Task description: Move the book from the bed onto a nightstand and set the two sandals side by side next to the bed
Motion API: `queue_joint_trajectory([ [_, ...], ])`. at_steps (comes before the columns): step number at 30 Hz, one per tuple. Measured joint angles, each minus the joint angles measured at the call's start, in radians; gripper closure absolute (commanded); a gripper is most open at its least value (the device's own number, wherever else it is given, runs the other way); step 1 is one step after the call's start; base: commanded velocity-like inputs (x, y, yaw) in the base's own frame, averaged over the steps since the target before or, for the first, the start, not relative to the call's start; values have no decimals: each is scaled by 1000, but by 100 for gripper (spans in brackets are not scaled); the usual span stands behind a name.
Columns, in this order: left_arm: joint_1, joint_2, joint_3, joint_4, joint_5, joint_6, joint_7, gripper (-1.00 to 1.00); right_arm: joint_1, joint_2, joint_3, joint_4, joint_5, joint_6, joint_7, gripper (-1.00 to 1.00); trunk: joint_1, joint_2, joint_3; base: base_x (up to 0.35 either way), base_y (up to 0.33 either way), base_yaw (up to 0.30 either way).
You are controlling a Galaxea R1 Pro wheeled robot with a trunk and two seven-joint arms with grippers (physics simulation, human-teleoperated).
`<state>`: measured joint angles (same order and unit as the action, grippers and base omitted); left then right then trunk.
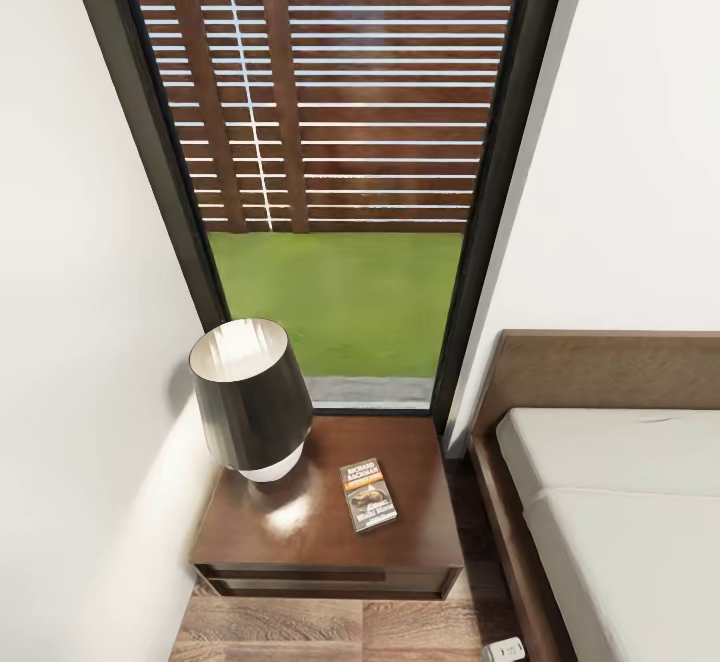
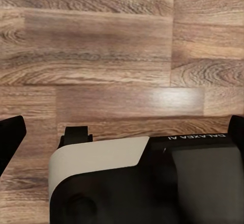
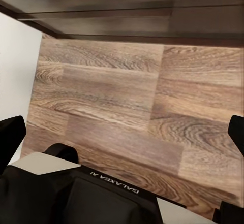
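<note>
Now book [image 1: 368, 494] flat on nightstand [image 1: 420, 532], clear of edges.

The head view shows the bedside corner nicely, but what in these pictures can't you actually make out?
- Bed: cut off by the head view's right and bottom edges.
- Book on the nightstand: the small lettering under the author's name is too small to read.
- Lamp: its shade hides most of the white base.
- White object on the floor: cut by the bottom edge, unidentifiable.
- Both wrist views: fingertips run off the side edges.
</note>
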<state>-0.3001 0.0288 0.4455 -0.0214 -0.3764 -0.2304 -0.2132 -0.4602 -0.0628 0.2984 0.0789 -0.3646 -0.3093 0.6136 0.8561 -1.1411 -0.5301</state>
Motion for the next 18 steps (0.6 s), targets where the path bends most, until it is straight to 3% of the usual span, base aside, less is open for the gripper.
queue_joint_trajectory([
  [11,0,2,2,1,-2,2,0,-100,0,11,2,0,1,-1,1,-100,0,0,0,0,0,0],
  [18,0,2,2,1,-2,2,0,-100,0,4,0,0,2,-1,1,-100,0,0,0,0,0,0],
])
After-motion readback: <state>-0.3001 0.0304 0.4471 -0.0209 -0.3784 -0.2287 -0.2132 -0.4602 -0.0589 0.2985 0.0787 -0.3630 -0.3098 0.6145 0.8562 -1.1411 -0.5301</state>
